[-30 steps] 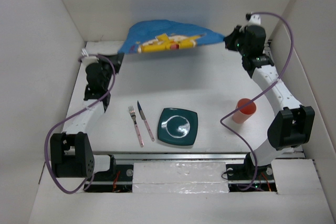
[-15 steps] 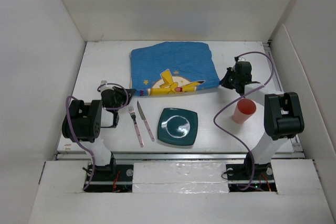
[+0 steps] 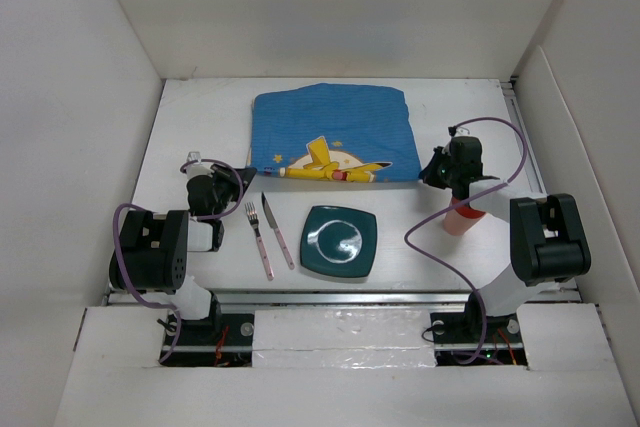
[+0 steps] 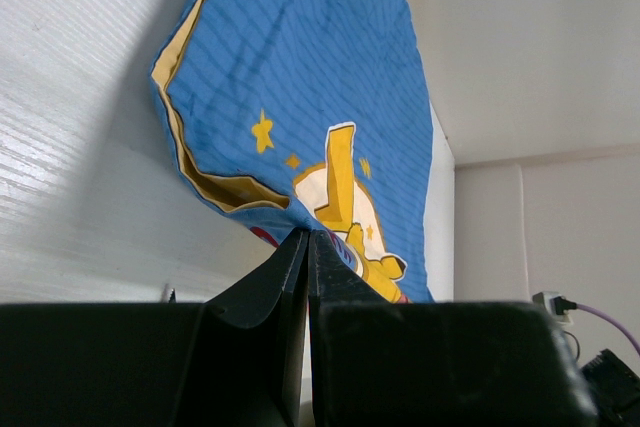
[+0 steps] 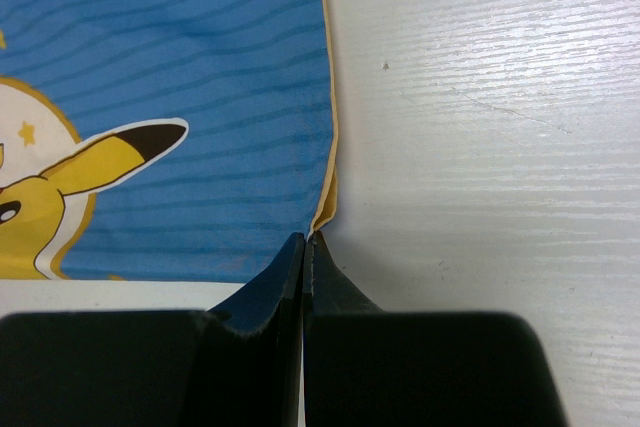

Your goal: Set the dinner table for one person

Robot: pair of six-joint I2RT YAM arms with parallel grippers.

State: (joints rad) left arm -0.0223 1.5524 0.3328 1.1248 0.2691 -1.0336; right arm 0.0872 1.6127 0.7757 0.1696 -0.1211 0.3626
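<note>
Left gripper (image 4: pixel 307 239): the fingers are shut with a small gap, and the near-left corner of the placemat (image 4: pixel 300 77) is pinched at the tips. That corner is lifted off the surface and folded back, so the yellow underside is exposed. Right gripper (image 5: pixel 305 240): the fingers are together, and the yellow hem of the near-right corner is nipped at the very tip. The cloth around it is raised off the table.

The placemat is spread print-up over the far middle of the dinner table (image 3: pixel 420 257) and is held at both near corners. Closer to the arms, on bare tabletop, a dark green plate (image 3: pixel 340 241) is set. A fork (image 3: pixel 258 237) and a knife (image 3: pixel 279 232) are laid side by side just to its left. A red cup (image 3: pixel 463 219) is placed to the right of the plate, at the right arm.

Progress is judged early. The mat is laid out but not released, and nothing is placed on it. The plate, cutlery and cup are all left to be arranged — presumably on or around the mat.

The cup is partly covered by the right arm in the top view, so its posture cannot be confirmed. How much cloth is caught between the left fingers is not shown — the tips block it. The plate, cutlery and cup are not seen from either wrist, except for a tip of the cutlery from the left one.
</note>
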